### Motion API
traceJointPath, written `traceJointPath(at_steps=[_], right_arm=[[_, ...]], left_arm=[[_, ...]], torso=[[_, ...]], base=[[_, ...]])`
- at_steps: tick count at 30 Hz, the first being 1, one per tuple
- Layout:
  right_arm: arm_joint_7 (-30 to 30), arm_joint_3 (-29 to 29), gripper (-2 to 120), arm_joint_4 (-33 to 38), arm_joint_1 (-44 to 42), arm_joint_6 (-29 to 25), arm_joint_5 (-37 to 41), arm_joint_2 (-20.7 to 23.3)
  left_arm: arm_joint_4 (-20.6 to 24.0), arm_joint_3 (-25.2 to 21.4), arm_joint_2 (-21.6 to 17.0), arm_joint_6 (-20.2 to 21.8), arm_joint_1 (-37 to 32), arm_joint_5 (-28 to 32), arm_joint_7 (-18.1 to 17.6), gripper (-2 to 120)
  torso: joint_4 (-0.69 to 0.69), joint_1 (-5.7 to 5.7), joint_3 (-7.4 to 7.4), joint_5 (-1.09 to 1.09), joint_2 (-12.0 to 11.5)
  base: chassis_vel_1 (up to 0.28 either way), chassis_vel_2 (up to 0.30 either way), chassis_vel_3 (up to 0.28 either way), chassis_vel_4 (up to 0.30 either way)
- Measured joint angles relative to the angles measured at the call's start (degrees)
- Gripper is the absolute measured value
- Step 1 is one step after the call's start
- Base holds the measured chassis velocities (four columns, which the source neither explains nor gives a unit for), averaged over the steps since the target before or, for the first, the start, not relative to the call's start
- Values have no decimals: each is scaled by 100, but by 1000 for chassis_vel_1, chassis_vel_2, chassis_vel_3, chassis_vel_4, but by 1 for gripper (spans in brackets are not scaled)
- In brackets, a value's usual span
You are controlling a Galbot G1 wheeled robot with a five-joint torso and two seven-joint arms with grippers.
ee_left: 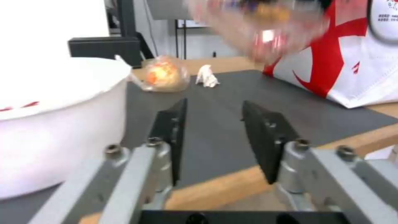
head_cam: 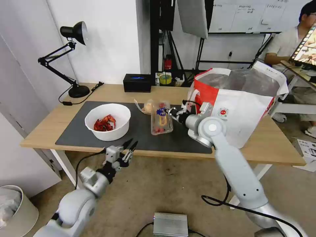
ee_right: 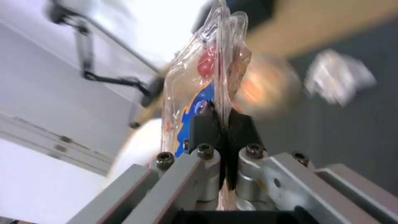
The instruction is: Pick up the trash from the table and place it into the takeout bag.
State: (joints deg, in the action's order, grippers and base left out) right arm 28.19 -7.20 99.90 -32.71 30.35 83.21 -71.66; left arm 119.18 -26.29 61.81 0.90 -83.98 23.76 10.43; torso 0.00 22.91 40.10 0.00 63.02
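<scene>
My right gripper (head_cam: pixel 171 113) is shut on the rim of the clear plastic clamshell box (head_cam: pixel 161 119), which hangs tilted just above the dark mat (head_cam: pixel 74 133); the right wrist view shows the pinch (ee_right: pixel 222 116) on the box (ee_right: pixel 199 74). The white bowl of red shells (head_cam: pixel 107 121) stands on the mat's left half. Behind the box lie the knotted bag (head_cam: pixel 146 107) (ee_left: pixel 164 74) and the crumpled tissue (ee_left: pixel 207 76) (ee_right: pixel 340 77). The takeout bag (head_cam: pixel 242 105) stands open at the table's (head_cam: pixel 108 89) right end. My left gripper (head_cam: pixel 130 147) (ee_left: pixel 213 107) hangs open and holds nothing, just in front of the front edge and above the table's height near the bowl (ee_left: pixel 49 124).
A black desk lamp (head_cam: pixel 74 59) stands at the table's back left and a black box (head_cam: pixel 137 82) at the back middle. A bin (head_cam: pixel 14 210) and a metal unit (head_cam: pixel 170 224) sit on the floor. A person sits behind the takeout bag.
</scene>
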Motion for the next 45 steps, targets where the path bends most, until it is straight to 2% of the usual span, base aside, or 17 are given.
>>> traceJointPath(at_steps=[1,4,5,7,8,10,12,14,26,31,40,45], right_arm=[[0,0,0,0,0,0,0,0],[-315,53,0,270,219,-226,-415,75],[-315,53,0,270,219,-226,-415,75],[-501,97,0,346,419,-389,-781,131],[-501,97,0,346,419,-389,-781,131],[-675,157,0,333,647,-531,-1211,197],[-733,182,0,294,764,-630,-1389,225],[-781,200,0,220,962,-814,-1652,295],[-499,0,0,-19,1408,-1065,-1888,790],[-429,-124,0,-2,1436,-1080,-1813,1240],[-379,-490,0,237,1066,-1063,-1704,1858],[-391,-629,0,287,886,-1062,-1683,2032]], left_arm=[[0,0,0,0,0,0,0,46],[207,-288,144,-120,-420,-182,62,63],[207,-288,144,-120,-420,-182,62,63],[332,-430,270,-145,-585,-252,68,73],[332,-430,270,-145,-585,-252,68,73],[458,-554,400,-155,-720,-318,68,83],[520,-616,463,-158,-777,-353,68,86],[612,-690,542,-160,-832,-400,68,97],[753,-738,615,-158,-935,-466,83,100],[768,-768,548,-156,-924,-458,85,100],[651,-668,509,-156,-801,-456,85,100],[639,-644,468,-159,-769,-443,78,100]], torso=[[0,0,0,0,0],[0,0,0,0,0],[0,0,0,0,0],[0,0,0,1,0],[0,0,0,1,0],[0,1,1,0,0],[0,0,0,1,1],[1,1,1,0,1],[0,1,1,1,0],[-1,1,1,2,0],[-1,1,1,2,1],[-1,1,1,1,1]], base=[[0,0,0,0],[0,0,0,0],[0,0,0,0],[0,0,0,0],[0,0,0,0],[0,0,0,0],[0,0,0,0],[0,0,0,0],[0,0,0,0],[0,0,0,0],[0,0,0,0],[0,0,0,0]])
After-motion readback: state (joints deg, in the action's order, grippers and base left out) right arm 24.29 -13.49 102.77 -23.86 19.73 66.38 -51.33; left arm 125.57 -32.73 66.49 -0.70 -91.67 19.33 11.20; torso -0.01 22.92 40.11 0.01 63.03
